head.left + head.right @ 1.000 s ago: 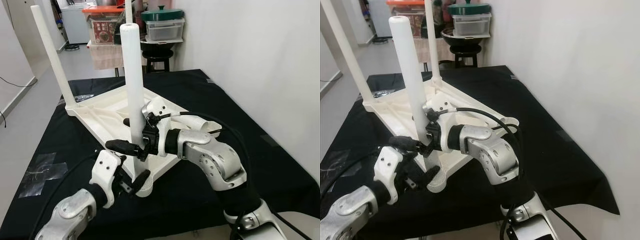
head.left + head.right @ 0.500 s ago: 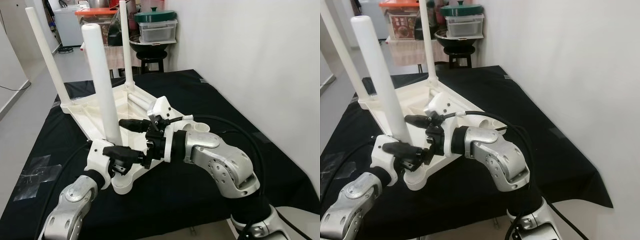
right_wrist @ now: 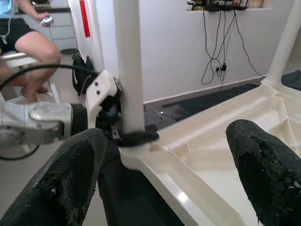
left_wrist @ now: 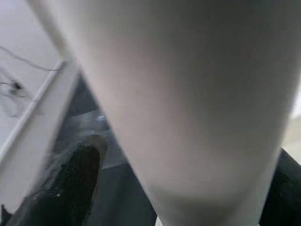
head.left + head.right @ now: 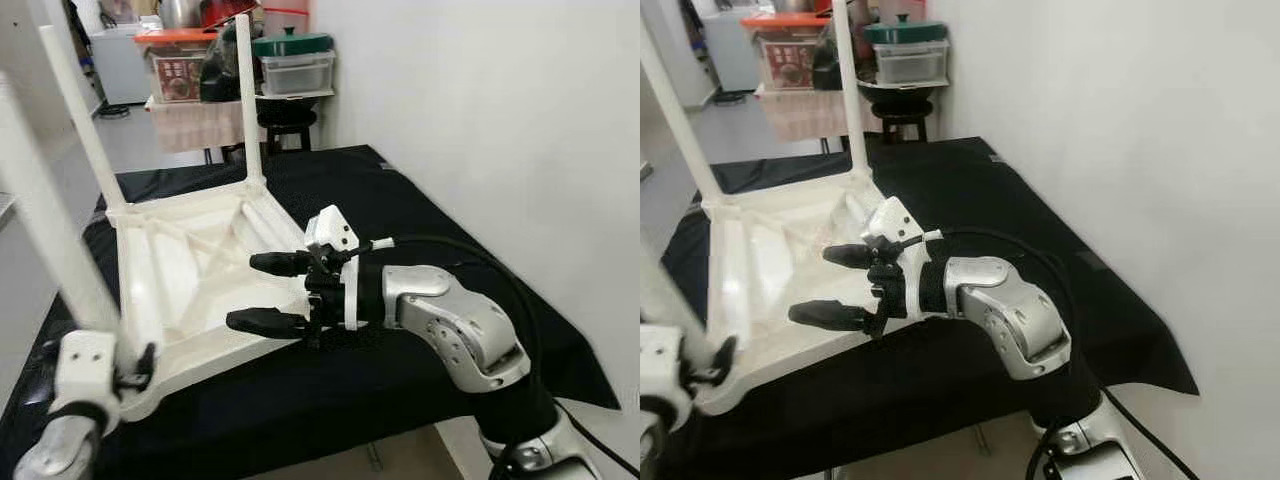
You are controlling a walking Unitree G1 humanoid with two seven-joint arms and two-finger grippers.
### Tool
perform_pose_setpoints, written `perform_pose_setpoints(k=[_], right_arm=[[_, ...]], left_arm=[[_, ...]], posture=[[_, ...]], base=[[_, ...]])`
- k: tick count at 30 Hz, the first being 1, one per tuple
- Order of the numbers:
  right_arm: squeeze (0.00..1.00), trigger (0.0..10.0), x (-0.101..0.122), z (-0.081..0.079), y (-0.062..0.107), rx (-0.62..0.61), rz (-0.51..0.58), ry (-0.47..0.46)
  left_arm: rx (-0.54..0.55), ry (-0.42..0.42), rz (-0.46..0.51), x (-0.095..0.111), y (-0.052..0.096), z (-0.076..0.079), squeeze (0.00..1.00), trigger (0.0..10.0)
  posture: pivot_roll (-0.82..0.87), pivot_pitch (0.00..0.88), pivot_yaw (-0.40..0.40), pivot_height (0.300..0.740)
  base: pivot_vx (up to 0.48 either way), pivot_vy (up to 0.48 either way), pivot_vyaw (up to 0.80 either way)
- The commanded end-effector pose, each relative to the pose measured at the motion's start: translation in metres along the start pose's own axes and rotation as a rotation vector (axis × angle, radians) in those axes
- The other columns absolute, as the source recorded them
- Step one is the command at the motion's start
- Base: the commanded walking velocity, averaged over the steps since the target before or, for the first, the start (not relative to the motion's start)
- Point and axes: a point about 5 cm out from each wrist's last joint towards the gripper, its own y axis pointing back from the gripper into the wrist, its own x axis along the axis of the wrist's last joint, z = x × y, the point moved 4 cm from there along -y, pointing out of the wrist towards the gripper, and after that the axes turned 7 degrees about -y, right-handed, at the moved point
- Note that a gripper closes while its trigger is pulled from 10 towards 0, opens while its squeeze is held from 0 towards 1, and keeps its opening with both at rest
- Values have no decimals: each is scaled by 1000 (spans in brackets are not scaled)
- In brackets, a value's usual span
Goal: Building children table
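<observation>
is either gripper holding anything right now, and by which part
The left gripper is open around the near table leg just above its base socket. The right gripper is open over the upturned white tabletop, holding nothing.

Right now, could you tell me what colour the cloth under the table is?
Black: the cloth shows best in the left eye view.

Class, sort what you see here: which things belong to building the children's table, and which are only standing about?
Belonging to the job:
upturned white plastic table top
white table legs
left gripper at the near leg
right gripper, open

Standing about:
black cloth
green-lidded container
orange-lidded box
</observation>
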Motion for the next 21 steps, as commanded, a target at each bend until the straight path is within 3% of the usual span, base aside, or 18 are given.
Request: perform_pose_setpoints(k=[1,2,4,5,6,7,9,10,14,15,16,18,20,21], right_arm=[[0,10000,-6,-3,-4,22,-22,6],[0,10000,-9,-5,-4,28,-34,7],[0,10000,-9,-5,-4,28,-34,7],[0,10000,-12,-5,-5,33,-48,11],[0,10000,-12,-5,-5,33,-48,11],[0,10000,-14,-5,-5,31,-60,14],[0,10000,-14,-5,-5,31,-60,14],[0,10000,-17,-4,-5,20,-71,19],[0,10000,-22,-2,-7,-4,-91,27],[0,10000,-24,-2,-8,-10,-98,29],[0,10000,-29,-3,-10,-18,-116,34],[0,10000,-30,-3,-10,-21,-122,36],[0,10000,-33,-3,-10,-29,-133,41],[0,10000,-33,-3,-10,-29,-133,41]], left_arm=[[145,-76,-72,-17,-1,-41,0,10000],[183,-101,-71,-17,-5,-55,0,10000],[183,-101,-71,-17,-5,-55,0,10000],[220,-122,-70,-16,-9,-69,0,10000],[220,-122,-70,-16,-9,-69,0,10000],[247,-139,-65,-13,-16,-82,0,10000],[247,-139,-65,-13,-16,-82,0,10000],[262,-151,-56,-9,-23,-89,0,10000],[243,-139,-15,1,-36,-83,0,10000],[231,-130,3,6,-40,-78,0,10000],[182,-97,51,16,-48,-62,0,10000],[165,-87,65,18,-50,-58,0,10000],[91,-67,100,24,-52,-38,0,10000],[91,-67,100,24,-52,-38,0,10000]], posture=[[16,0,-10,740],[13,0,-9,740],[13,0,-9,740],[10,0,-7,740],[10,0,-7,740],[7,0,-3,740],[7,0,-3,740],[3,0,-1,740],[-8,0,0,740],[-8,0,0,740],[-19,0,5,740],[-19,0,5,740],[-23,0,11,740],[-23,0,11,740]], base=[[0,0,0],[0,0,0],[0,0,0],[0,0,0],[0,0,0],[0,0,0],[0,0,0],[0,0,0],[0,0,0],[0,0,0],[0,0,0],[0,0,0],[0,0,0],[0,0,0]])
